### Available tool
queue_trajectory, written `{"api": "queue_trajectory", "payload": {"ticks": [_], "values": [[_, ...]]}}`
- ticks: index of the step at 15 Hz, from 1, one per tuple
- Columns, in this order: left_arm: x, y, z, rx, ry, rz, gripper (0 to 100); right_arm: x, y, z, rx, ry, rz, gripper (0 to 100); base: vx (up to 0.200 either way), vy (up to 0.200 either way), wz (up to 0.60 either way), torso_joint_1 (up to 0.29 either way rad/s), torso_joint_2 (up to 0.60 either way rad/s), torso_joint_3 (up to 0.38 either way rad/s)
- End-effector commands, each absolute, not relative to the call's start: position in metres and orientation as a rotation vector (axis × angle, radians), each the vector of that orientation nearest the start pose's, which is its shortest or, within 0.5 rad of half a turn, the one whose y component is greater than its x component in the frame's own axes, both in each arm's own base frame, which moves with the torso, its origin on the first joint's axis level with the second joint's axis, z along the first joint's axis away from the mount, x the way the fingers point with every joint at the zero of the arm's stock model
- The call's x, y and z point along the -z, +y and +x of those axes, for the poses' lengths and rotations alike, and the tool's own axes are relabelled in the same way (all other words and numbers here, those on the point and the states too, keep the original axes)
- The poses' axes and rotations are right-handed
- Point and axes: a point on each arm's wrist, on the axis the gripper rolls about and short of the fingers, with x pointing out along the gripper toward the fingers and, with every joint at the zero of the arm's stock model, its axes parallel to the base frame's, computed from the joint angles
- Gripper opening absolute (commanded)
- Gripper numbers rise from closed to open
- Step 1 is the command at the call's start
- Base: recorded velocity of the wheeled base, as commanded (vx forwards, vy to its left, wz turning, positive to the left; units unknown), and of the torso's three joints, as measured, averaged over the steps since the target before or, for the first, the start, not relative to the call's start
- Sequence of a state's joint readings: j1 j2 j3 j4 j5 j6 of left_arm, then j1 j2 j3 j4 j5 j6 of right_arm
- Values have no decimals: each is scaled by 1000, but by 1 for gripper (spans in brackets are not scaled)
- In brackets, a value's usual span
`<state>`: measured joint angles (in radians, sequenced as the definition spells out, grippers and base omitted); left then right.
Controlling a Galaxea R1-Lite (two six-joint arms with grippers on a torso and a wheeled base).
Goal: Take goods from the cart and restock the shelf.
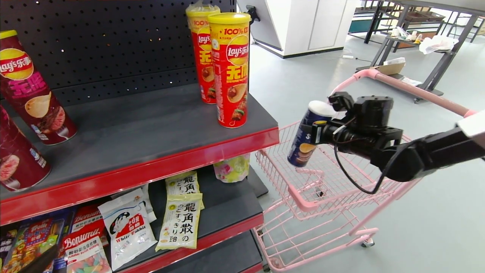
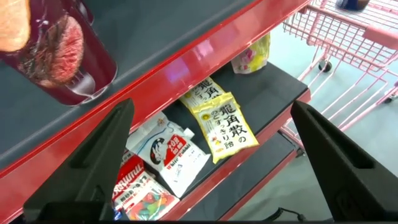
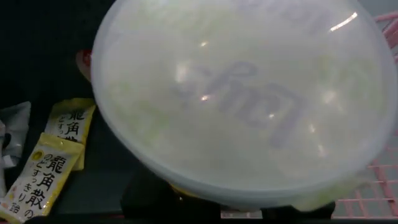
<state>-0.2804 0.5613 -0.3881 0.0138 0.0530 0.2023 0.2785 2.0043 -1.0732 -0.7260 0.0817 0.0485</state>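
The cart (image 1: 416, 91) is metal wire, the shelf (image 1: 151, 121) matt, the can (image 1: 302, 146) glossy, its lid (image 3: 242, 99) translucent plastic.

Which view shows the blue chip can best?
The head view: the whole blue can hangs tilted over the pink cart, clamped in the right tool. The right wrist view shows its clear lid close up; the left wrist, a blue sliver.

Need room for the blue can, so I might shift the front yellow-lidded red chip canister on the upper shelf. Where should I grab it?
Probably the yellow-lidded red chip canister by its round wall near mid-height, coming level from the shelf's open front edge. It stands upright near that edge, and a matching canister close behind blocks the back.
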Motion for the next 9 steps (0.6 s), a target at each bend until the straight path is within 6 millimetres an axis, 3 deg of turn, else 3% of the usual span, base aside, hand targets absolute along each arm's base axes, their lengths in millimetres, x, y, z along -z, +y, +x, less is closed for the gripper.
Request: {"api": "queue_trajectory", "payload": {"ticks": [1,5,9], "values": [[-183,-9,34,247,182,237,100,-233,81,306,-295,102,15,0,0,0,0,0,0,0],[-185,-9,36,247,184,241,100,-276,63,217,-274,201,-33,0,0,0,0,0,0,0],[-184,-9,34,249,180,244,100,-258,47,150,-273,186,-90,0,0,0,0,0,0,0]]}}
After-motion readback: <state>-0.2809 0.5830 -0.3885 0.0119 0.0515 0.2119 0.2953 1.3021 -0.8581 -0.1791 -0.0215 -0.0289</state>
